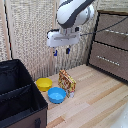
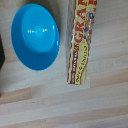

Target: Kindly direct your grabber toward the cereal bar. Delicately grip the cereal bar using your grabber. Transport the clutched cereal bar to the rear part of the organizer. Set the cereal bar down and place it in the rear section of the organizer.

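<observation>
Cereal bar (image 2: 82,42) reading "GRA", beside blue bowl (image 2: 35,36)

end effector (image 1: 61,51) raised, fingers apart

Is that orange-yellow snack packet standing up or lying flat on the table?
Standing up. In the exterior view the orange-yellow printed cereal bar packet rises on its edge from the wooden table, taller than the blue bowl beside it.

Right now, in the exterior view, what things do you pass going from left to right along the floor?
Organizer → yellow bowl → blue bowl → cereal bar → wooden drawer cabinet.
</observation>
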You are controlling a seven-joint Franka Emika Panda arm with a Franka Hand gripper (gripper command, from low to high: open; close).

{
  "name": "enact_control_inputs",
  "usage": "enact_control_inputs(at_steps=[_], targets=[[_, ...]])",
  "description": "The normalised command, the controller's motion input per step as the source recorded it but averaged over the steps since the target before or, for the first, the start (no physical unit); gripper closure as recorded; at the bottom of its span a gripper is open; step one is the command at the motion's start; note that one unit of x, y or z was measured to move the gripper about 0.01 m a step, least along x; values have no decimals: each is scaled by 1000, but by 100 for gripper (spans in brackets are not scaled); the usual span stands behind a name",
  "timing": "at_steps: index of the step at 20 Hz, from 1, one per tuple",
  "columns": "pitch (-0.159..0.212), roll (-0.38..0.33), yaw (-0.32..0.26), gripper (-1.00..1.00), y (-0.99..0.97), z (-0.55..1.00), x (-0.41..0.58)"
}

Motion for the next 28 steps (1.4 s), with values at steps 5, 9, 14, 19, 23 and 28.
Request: enact_control_inputs(at_steps=[5,9,14,19,23,28], targets=[[0,3,-76,-100,-254,-379,-516],[0,-3,-91,-100,-116,-290,-486],[0,-1,-60,-100,-16,-346,-243],[-5,-9,-6,-100,-37,-357,-26],[-18,-3,0,-100,-62,-310,0],[-8,0,-4,-100,-143,-323,0]])
